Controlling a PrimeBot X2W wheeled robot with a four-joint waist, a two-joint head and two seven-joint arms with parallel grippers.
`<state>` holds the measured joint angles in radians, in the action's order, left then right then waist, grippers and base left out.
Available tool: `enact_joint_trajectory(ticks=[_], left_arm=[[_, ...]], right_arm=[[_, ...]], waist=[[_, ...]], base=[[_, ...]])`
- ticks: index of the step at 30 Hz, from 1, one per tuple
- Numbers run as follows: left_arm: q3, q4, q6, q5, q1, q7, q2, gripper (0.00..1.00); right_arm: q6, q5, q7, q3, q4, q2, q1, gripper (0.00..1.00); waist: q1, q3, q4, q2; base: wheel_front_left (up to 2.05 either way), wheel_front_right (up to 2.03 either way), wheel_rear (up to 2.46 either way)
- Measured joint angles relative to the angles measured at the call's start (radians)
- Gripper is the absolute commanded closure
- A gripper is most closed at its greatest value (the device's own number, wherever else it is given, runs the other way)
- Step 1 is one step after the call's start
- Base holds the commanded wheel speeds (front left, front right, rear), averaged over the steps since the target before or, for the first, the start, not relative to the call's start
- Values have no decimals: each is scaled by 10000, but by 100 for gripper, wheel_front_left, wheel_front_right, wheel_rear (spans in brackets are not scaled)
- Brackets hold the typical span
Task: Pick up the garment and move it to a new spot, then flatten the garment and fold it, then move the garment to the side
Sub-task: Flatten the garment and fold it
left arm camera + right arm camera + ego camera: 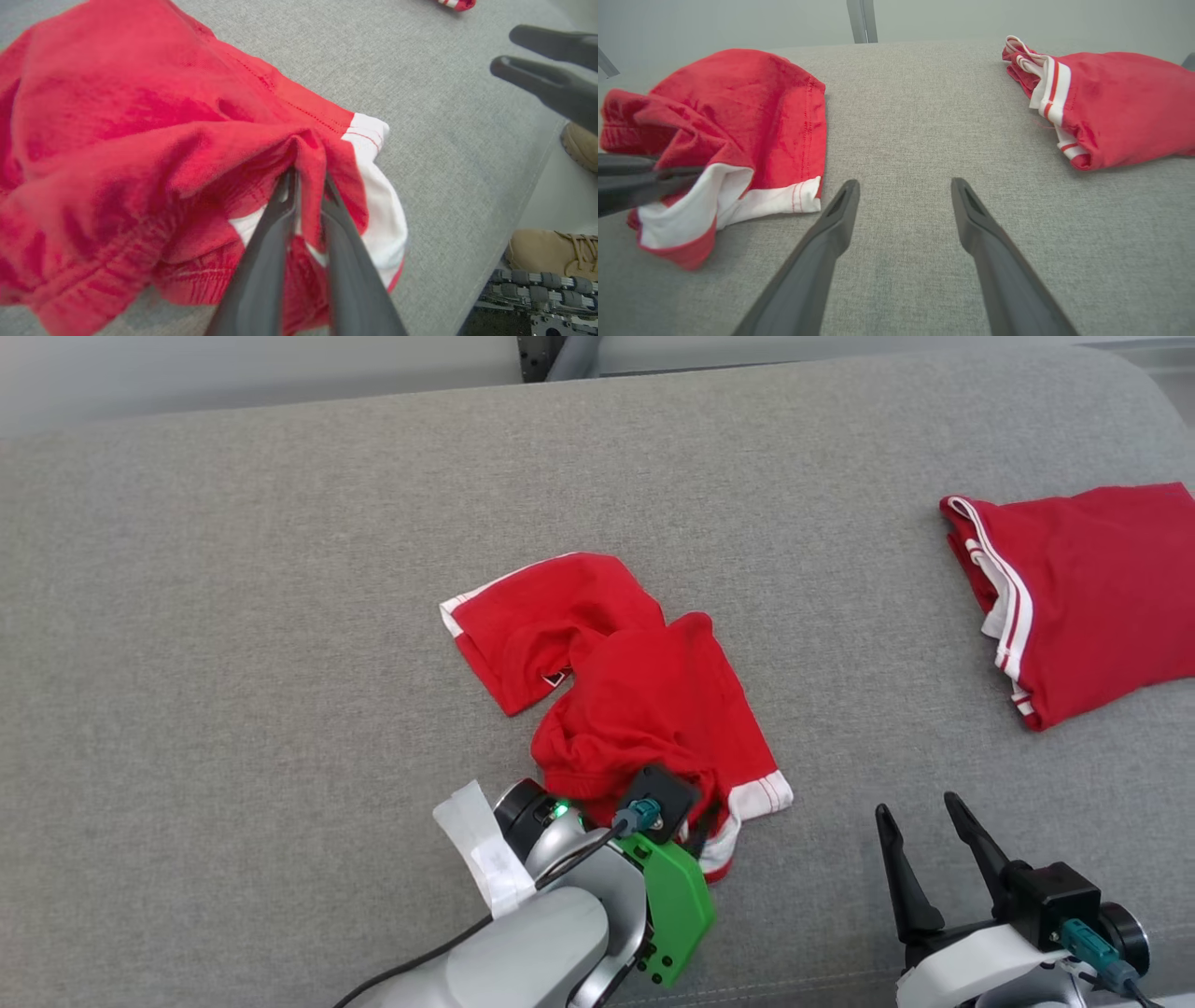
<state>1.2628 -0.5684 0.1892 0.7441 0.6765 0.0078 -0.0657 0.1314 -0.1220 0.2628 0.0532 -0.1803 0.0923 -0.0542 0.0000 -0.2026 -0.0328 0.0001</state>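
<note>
The left gripper [306, 186] is pinching a fold of the red garment [644, 700] by its white hem, fingers nearly together. The crumpled knit is bunching just ahead of it on grey woven upholstery [280, 616]. The right gripper [915, 805] is hovering with its fingers spread wide, near that hem. Ahead and right of it, a folded shirt [1092, 597], red with white stripes, is lying flat. A tan laced boot [551, 252] is standing past the cushion's edge.

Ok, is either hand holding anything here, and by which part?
The left hand is shut on the crumpled red garment, pinching a red fold beside its white hem band. The right hand is open, holding nothing.
</note>
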Motion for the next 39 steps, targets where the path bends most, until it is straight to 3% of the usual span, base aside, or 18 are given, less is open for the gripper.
enact_joint_trajectory(ticks=[4, 7, 14, 18, 25, 28, 31, 34, 35, 36, 39], left_arm=[[27, -550, -408, 188, 10, -393, 144, 0], [8, -81, -629, 685, -16, -717, 151, 0], [-90, 846, -742, 934, -104, -897, 17, 0], [-433, 2123, -339, 1193, -376, -928, -725, 0], [-1175, 4847, 922, 1820, -1595, -694, -2569, 0], [-1323, 5250, 1315, 2000, -1977, -468, -3264, 0], [-1392, 5302, 1407, 2274, -2283, -336, -3528, 31], [-1442, 5172, 1243, 2558, -2385, -341, -3423, 24], [-1476, 5035, 1024, 2778, -2471, -345, -3241, 14], [-1499, 4943, 909, 2905, -2523, -347, -3160, 11], [-1519, 4520, 594, 3214, -2556, -295, -2922, 8]], right_arm=[[0, -46, 0, 27, -42, -65, 159, 0], [0, -58, 0, -25, -40, -102, 174, 0], [0, -58, 0, -240, -15, -121, 170, 0], [0, -54, 0, -307, -15, -128, 129, 0], [0, -46, 0, -383, 48, -140, -57, 0], [0, -38, 0, -383, 67, -136, -59, 0], [0, -36, 0, -337, 61, -138, -52, 0], [0, -36, 0, -314, 59, -119, -22, 0], [0, -36, 0, -276, 42, -94, -21, 0], [0, -36, 0, -265, 35, -79, -19, 0], [0, -36, 0, -224, 29, -48, -12, 0]], waist=[[0, -182, -310, 0], [0, -295, -482, 0], [0, -354, -495, 0], [0, -236, -423, 0], [0, -24, -329, 0], [0, -10, -260, 0], [0, -5, -239, 0], [-1, 17, -244, 0], [0, 35, -269, 0], [0, 42, -283, 0], [0, 53, -339, 0]], base=[[0, 0, 0], [0, 0, 0], [0, 0, 0], [0, 0, 0], [0, 0, 0], [0, 0, 0], [0, 0, 0], [0, 0, 0], [0, 0, 0], [0, 0, 0], [0, 0, 0]])
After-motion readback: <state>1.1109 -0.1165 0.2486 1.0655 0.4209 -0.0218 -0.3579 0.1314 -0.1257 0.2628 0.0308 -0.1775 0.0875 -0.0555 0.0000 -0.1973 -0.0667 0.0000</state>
